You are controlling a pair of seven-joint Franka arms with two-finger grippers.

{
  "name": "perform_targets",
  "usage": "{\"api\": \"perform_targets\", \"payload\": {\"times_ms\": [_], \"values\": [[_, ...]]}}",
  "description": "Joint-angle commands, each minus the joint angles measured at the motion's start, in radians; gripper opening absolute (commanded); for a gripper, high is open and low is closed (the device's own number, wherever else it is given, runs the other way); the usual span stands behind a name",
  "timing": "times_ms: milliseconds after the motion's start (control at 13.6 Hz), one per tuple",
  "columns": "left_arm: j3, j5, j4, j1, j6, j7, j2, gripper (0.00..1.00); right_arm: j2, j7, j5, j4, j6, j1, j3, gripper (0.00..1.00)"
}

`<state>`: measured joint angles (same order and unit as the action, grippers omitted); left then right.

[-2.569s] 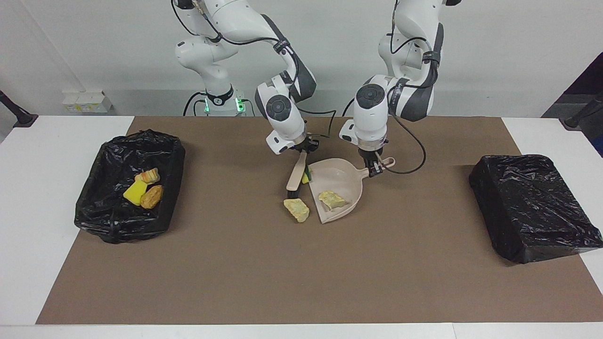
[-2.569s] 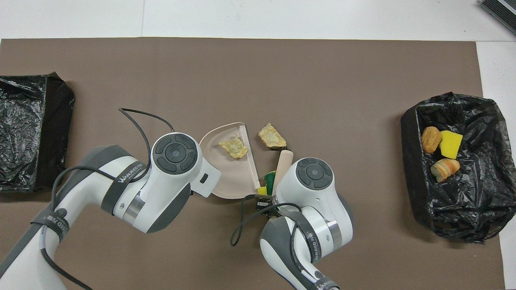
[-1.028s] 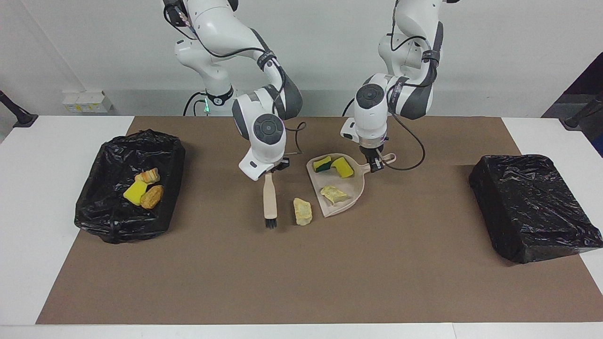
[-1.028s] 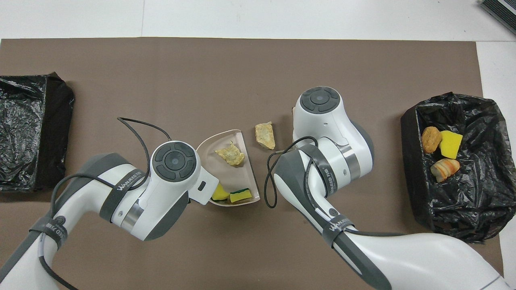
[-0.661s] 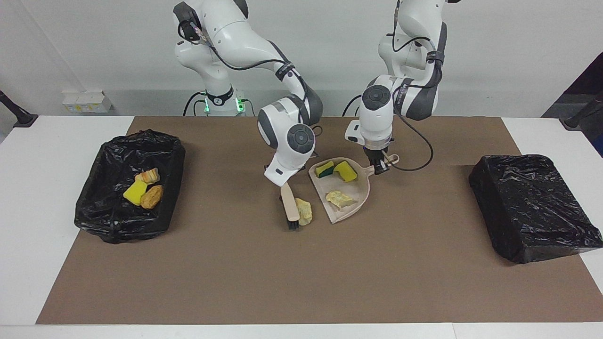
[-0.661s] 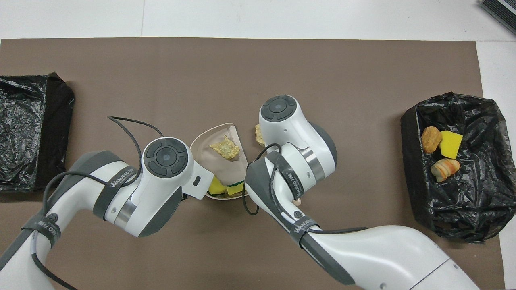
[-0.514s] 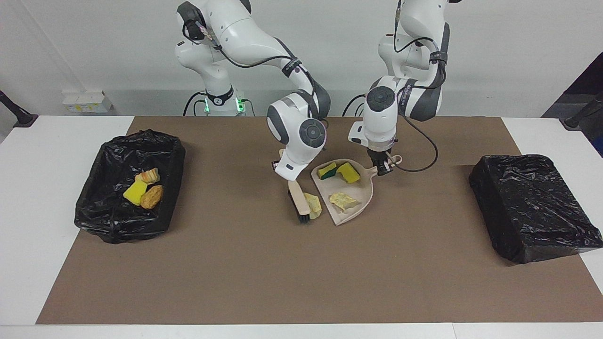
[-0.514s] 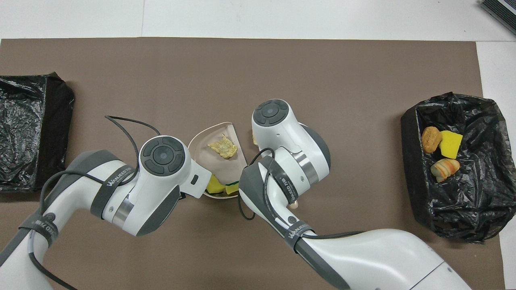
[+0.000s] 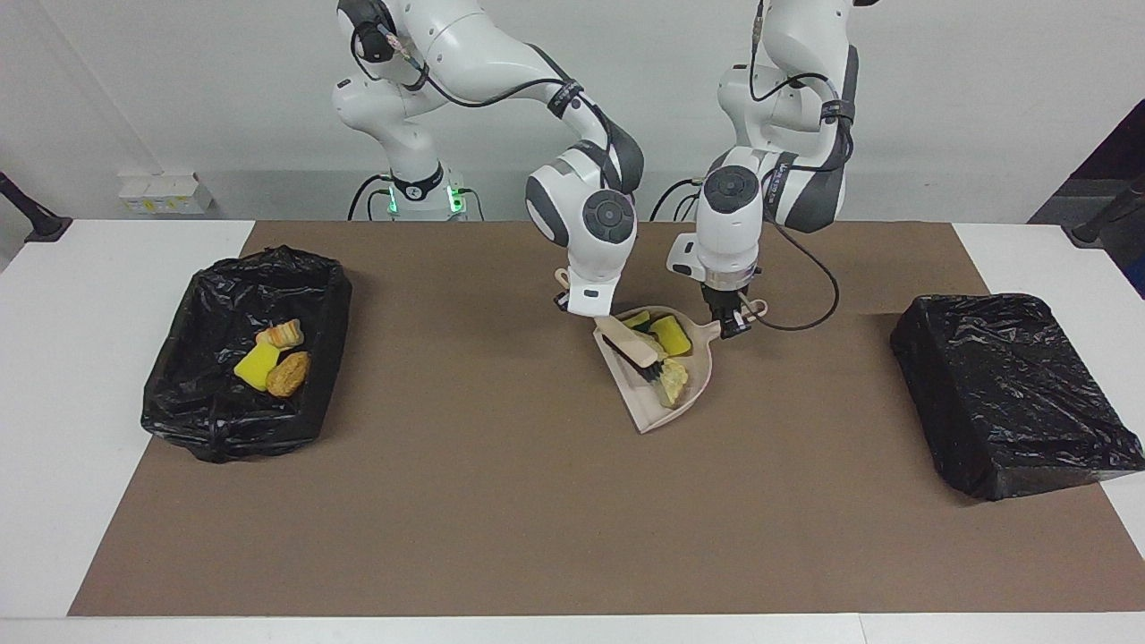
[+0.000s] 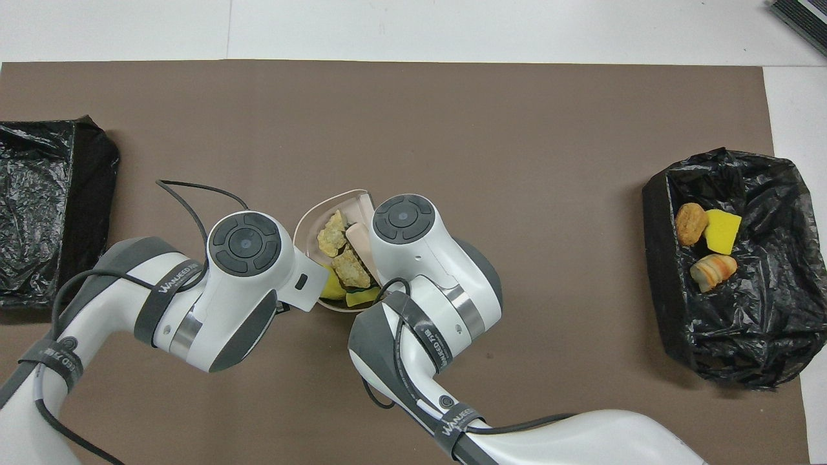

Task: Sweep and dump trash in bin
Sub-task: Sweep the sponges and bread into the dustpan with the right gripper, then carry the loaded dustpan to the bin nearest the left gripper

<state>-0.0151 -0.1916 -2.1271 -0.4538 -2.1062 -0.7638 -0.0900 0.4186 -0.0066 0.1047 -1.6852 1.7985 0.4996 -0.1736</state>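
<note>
The beige dustpan (image 9: 657,413) rests on the brown mat in the middle of the table. My left gripper (image 9: 732,322) is shut on its handle (image 9: 713,329). My right gripper (image 9: 592,313) is shut on the beige hand brush (image 9: 637,349), whose bristles lie inside the pan. In the pan is trash: a yellow sponge (image 9: 671,334), a green-and-yellow sponge (image 9: 637,319) and pale crumbly lumps (image 9: 673,380). From overhead the dustpan (image 10: 310,226) shows two lumps (image 10: 333,236) between the two wrists, which hide both grippers there.
The open black-lined bin (image 9: 309,295) at the right arm's end of the table holds three scraps (image 9: 273,356); it is also in the overhead view (image 10: 659,213). A black-wrapped box (image 9: 1011,394) sits at the left arm's end.
My right arm swept the brush toward the left arm's end and pushed the pale lump off the mat into the dustpan. The dustpan shifted slightly the same way.
</note>
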Motion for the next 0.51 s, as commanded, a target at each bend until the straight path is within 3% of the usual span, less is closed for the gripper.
{"api": "perform_targets", "payload": {"times_ms": [0, 440], "values": [[-0.005, -0.017, -0.020, 0.044, -0.055, -0.092, 0.007, 0.00, -0.044, -0.038, 0.029, -0.039, 0.012, -0.056, -0.010, 0.00], [-0.005, -0.008, -0.014, 0.112, -0.081, -0.303, 0.042, 0.00, -0.125, -0.010, 0.036, -0.037, -0.161, -0.179, -0.009, 0.00]]}}
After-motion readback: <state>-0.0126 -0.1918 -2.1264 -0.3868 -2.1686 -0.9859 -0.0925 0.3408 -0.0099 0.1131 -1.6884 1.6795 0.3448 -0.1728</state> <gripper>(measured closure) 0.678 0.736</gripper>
